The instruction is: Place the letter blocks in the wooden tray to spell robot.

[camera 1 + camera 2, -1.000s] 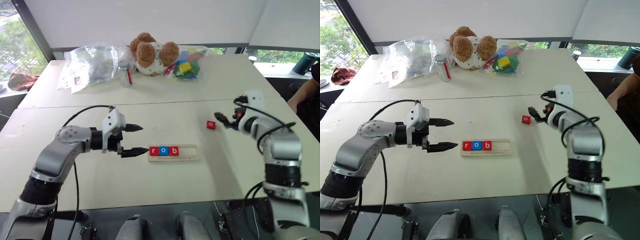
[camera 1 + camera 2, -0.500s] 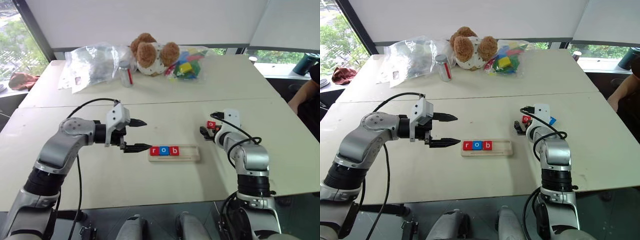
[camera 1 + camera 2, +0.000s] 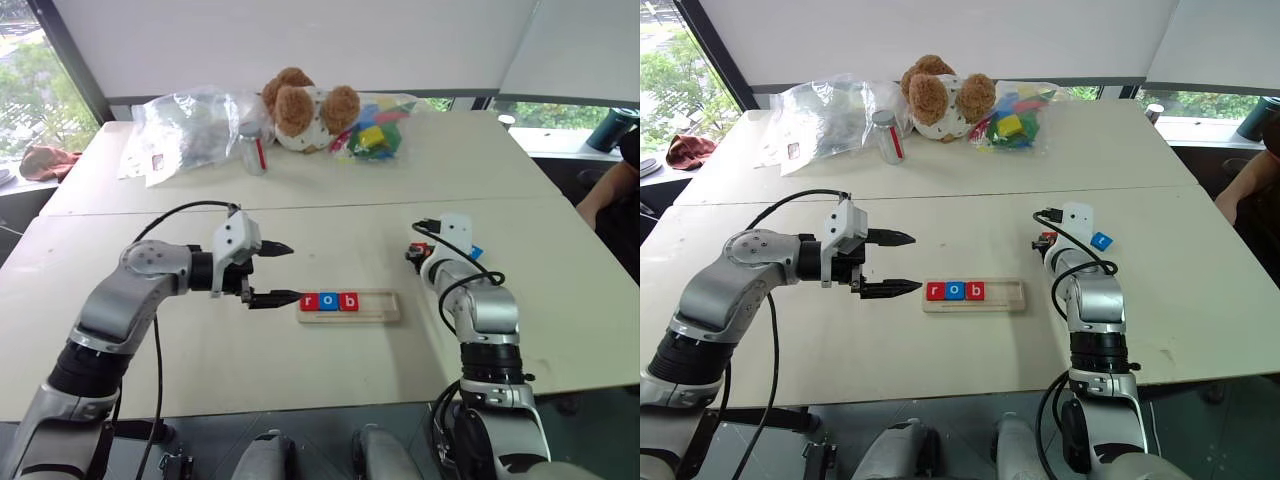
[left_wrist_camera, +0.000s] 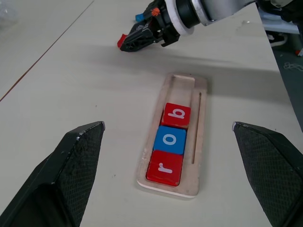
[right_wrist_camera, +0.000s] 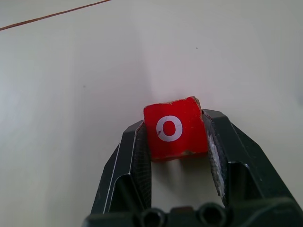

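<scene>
The wooden tray (image 3: 382,304) lies mid-table holding three letter blocks: red r (image 3: 307,301), blue o (image 3: 327,301) and red b (image 3: 347,301); its right part is bare. My left gripper (image 3: 293,271) hovers open just left of the tray, pointing at it. To the right of and beyond the tray, my right gripper (image 5: 176,126) is shut on a red o block (image 5: 175,128) at table level. A blue block (image 3: 1100,241) lies on the table just right of that wrist. The left wrist view shows the right gripper (image 4: 137,40) past the tray's far end.
Along the far table stand a teddy bear (image 3: 300,105), a bag of coloured toy blocks (image 3: 375,130), a clear plastic bag (image 3: 185,125) and a small jar (image 3: 252,148). A person's arm (image 3: 605,195) rests at the right edge.
My right gripper came down and leftward around the red o block and has shut on it. The left gripper has stayed open beside the tray.
</scene>
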